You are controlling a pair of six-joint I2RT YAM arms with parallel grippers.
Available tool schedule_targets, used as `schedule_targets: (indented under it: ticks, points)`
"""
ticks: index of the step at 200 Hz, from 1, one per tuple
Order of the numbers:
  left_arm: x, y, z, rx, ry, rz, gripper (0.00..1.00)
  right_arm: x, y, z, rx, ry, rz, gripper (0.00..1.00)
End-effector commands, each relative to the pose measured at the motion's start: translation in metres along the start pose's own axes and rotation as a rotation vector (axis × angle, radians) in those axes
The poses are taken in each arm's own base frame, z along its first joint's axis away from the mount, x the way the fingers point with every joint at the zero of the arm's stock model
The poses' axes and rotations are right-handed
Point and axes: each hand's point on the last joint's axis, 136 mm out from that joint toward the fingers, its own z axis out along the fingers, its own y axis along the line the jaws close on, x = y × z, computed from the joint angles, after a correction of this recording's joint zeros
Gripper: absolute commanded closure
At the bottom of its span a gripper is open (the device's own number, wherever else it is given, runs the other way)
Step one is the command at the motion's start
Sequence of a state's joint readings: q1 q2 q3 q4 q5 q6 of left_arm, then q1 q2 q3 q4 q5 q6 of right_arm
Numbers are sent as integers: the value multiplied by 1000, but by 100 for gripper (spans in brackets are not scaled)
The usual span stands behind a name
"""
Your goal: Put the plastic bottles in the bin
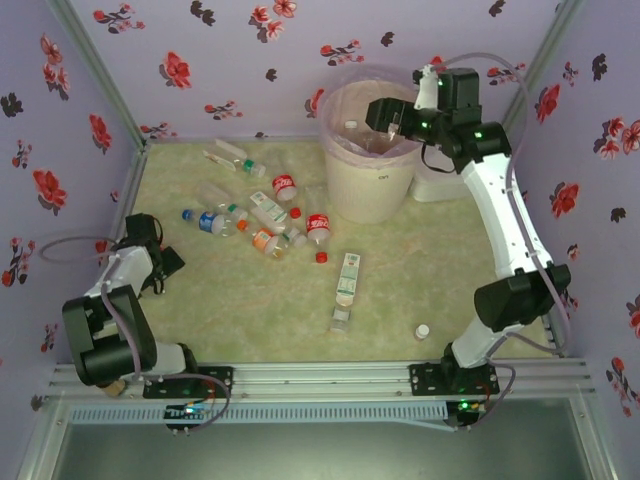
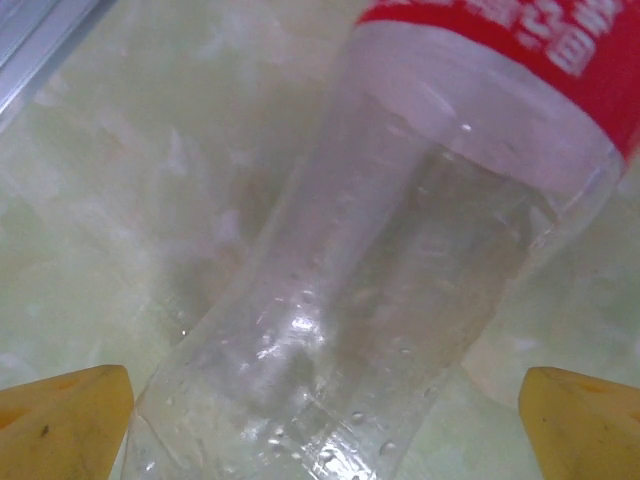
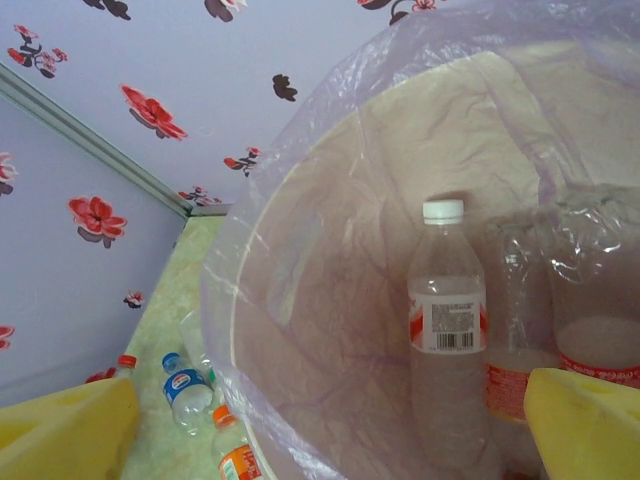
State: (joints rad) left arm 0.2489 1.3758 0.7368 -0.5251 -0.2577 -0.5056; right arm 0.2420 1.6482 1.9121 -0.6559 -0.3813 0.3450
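Right claw (image 1: 392, 122) gapes over bin (image 1: 365, 190); left claw (image 2: 320, 420) spread above pale-green mottled table (image 1: 450, 260), floral lilac walls (image 1: 240, 50).

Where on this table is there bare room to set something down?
Bare mat runs along the near edge, between the plastic bottles and the arm bases, and again on the right, between the lone lying bottle and the right arm, save one white cap. It is crowded left of the bin, where the bottles lie jumbled.

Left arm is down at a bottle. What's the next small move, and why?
Probably close the left gripper. Its jaws stand open on either side of the red-labelled bottle, which lies on the table, and it grips nothing yet.
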Motion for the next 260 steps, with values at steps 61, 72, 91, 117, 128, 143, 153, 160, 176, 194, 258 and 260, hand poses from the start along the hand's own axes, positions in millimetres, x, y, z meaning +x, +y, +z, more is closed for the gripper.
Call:
schedule_targets:
  ticks: [61,72,91,117,128,143,153,160,176,194,258,260]
  points:
    - [-3,-17,2,90,4,-20,29,-9,-14,-36,71,-166,48,1]
    - [-3,-24,-1,123,4,-31,34,-4,-17,-47,111,-170,8,1]
    - [-3,-34,-9,158,-2,-25,40,7,-28,-59,174,-166,-27,5]
    - [-8,-53,-33,220,-37,-15,49,22,-33,-59,180,-143,-4,10]
    - [-12,-64,-49,254,-61,0,52,24,-30,-56,156,-137,2,12]
    - [-16,-80,-75,309,-99,28,56,24,-27,-51,131,-141,22,12]
    - [-17,-94,-95,356,-131,63,58,23,-27,-48,126,-143,33,10]
    - [-17,-103,-110,388,-152,91,59,23,-24,-47,122,-140,37,9]
    - [-17,-128,-146,481,-210,155,62,24,-14,-45,98,-125,30,8]
    - [-14,-163,-193,621,-284,239,68,26,-1,-42,67,-103,10,8]
    - [49,-263,-314,1062,-368,612,87,24,88,7,-253,-19,-15,7]
    - [51,-265,-317,1075,-368,617,88,25,92,9,-272,-15,-11,7]
